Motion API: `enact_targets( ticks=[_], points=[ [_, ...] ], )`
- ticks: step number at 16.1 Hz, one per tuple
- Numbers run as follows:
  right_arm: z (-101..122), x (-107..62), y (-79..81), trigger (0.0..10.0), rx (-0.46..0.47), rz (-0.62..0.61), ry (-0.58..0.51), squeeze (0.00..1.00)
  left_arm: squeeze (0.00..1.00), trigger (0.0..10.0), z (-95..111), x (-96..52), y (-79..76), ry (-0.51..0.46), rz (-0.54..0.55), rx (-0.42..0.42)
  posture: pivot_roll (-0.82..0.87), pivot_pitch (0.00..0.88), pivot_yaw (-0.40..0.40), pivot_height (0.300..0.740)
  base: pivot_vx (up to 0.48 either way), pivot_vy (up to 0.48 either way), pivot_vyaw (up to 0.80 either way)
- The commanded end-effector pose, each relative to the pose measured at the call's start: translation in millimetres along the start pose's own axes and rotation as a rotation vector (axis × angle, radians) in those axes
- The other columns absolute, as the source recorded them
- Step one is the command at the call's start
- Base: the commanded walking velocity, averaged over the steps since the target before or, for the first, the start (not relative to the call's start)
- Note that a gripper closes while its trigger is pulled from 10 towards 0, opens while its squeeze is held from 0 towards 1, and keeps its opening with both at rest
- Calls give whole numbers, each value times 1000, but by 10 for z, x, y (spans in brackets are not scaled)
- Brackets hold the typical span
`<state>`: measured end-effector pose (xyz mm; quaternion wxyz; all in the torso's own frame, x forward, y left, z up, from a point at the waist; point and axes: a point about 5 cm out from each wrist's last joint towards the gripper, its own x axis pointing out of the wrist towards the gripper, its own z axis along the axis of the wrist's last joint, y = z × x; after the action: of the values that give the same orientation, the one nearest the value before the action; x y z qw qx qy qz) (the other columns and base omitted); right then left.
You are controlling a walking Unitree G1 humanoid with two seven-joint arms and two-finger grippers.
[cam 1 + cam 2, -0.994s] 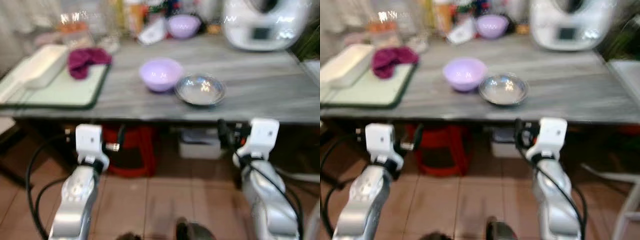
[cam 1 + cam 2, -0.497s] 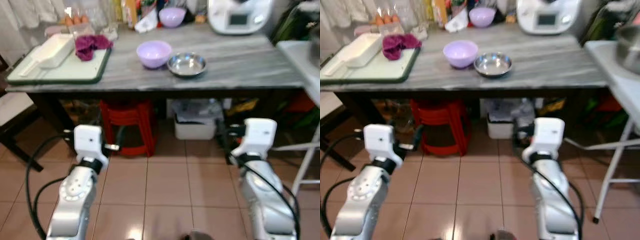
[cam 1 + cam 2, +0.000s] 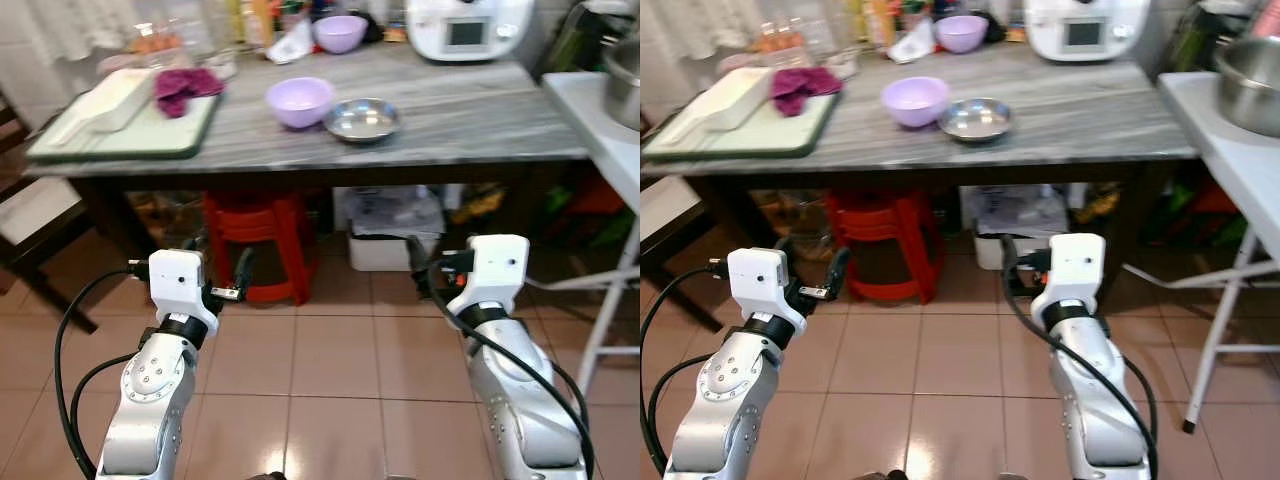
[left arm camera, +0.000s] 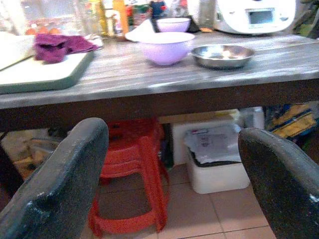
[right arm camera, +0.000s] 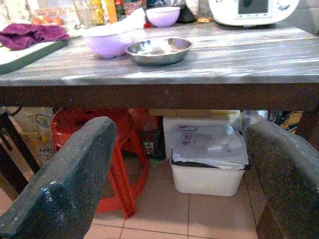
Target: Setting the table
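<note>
Lilac plastic bowl (image 3: pixel 299 100) and shallow, shiny steel bowl (image 3: pixel 362 119) set side by side on grey-streaked tabletop (image 3: pixel 480 105), left claw (image 4: pixel 169 174) and right claw (image 5: pixel 184 169) held in front of its edge — both spread wide, nothing gripped

Probably a home kitchen: bowls (image 3: pixel 299 100), bottles (image 3: pixel 878 20), cooking appliance (image 3: pixel 468 27) on table (image 3: pixel 480 110).
</note>
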<state>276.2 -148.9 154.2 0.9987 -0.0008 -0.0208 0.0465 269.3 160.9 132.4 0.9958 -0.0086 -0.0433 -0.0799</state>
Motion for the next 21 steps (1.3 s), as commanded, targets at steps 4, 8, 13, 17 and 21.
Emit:
enact_targets(
  ticks=[4, 8, 13, 17, 21],
  points=[
    [23, 20, -29, 10000, -15, -7, -9, 0, 0, 10000, 28, 24, -11, -11, -17, 2, -145, 132, 64, 740, 0, -480, 0],
    [-5, -32, -22, 10000, 13, 7, 11, 0, 0, 10000, 21, 8, -24, -8, -29, 3, -149, 144, 71, 740, 0, -480, 0],
    [32, -46, -19, 10000, 29, 22, -12, 0, 0, 10000, 24, 9, -22, -9, -36, 7, -149, 144, 68, 740, 0, -480, 0],
    [81, -39, -19, 10000, 26, 37, -27, 0, 0, 10000, 23, 5, -15, -10, -38, 9, -149, 142, 64, 740, 0, -480, 0],
    [86, -59, -11, 10000, 43, 43, -36, 0, 0, 10000, 23, -7, -20, -9, -40, 11, -151, 147, 64, 740, 0, -480, -388]
  ],
)
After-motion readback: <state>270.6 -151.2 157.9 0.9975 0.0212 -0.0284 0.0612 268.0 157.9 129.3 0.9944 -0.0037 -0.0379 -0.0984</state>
